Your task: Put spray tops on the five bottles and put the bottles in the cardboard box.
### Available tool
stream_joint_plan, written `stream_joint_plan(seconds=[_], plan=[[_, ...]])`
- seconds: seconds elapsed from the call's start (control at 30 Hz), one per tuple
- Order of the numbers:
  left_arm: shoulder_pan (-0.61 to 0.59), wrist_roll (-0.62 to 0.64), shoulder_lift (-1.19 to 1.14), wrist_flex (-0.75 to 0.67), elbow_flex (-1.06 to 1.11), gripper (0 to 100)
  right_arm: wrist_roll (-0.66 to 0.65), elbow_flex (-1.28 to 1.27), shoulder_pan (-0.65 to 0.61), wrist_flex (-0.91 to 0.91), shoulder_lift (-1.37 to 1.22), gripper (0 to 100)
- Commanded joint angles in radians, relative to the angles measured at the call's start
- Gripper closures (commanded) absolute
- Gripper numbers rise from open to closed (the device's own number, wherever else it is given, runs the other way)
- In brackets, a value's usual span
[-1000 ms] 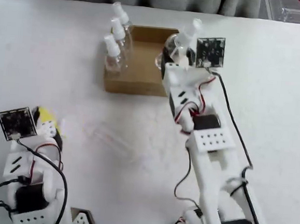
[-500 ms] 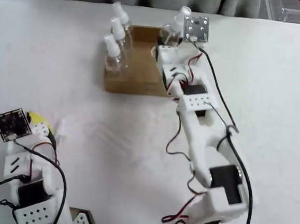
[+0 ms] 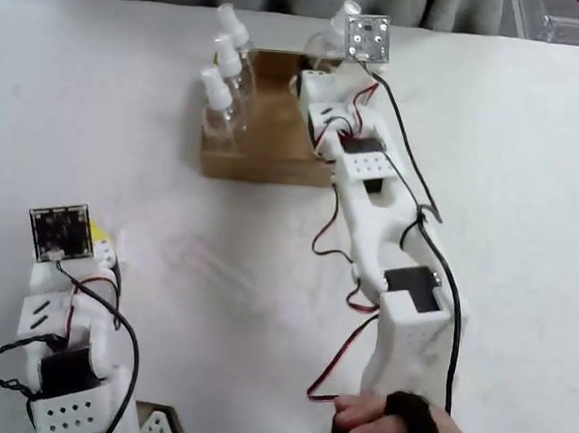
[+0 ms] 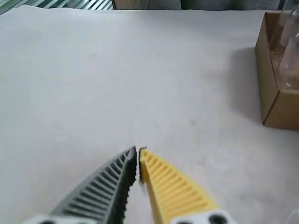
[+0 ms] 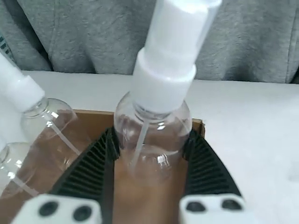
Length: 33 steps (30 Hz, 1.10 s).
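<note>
Plastic bottle [image 5: 153, 122] in right claw [image 5: 152, 140]

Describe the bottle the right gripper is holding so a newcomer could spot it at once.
Find the cardboard box at the far middle of the table. Three clear spray-topped bottles stand along its left side; the fourth bottle is at its far right corner. It alone is clamped in the right gripper.

High view: right arm [image 3: 372, 183] covers the right side of the cardboard box [image 3: 262, 124]. Held bottle [image 3: 320, 48] mostly behind wrist cam [image 3: 367, 37], base not seen.

Right wrist view: spray top [image 5: 175, 28] cut by frame edge. Bottle bottom hidden btwn fingers of right claw [image 5: 150, 137].

Left wrist view: box cut at frame edge. Boxed bottles [image 4: 289, 46] seen in part, count unclear.
</note>
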<state>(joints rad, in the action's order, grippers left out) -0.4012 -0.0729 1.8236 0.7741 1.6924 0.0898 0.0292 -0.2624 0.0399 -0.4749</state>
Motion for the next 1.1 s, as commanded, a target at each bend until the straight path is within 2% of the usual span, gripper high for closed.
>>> stream_joint_plan(seconds=[0.0,0.27,0.5,1.07], plan=[[0.008,-0.008,0.005,0.005,0.0,98,-0.005,0.123,0.033,0.05,-0.01,98.4],[0.01,-0.008,0.005,0.005,0.0,98,-0.005,0.269,0.039,0.18,-0.082,98.4],[0.01,-0.008,0.005,0.005,0.0,98,-0.103,0.327,0.033,0.173,-0.16,98.4],[0.01,-0.008,0.005,0.002,0.0,98,-0.11,0.35,0.03,0.142,-0.251,98.3]])
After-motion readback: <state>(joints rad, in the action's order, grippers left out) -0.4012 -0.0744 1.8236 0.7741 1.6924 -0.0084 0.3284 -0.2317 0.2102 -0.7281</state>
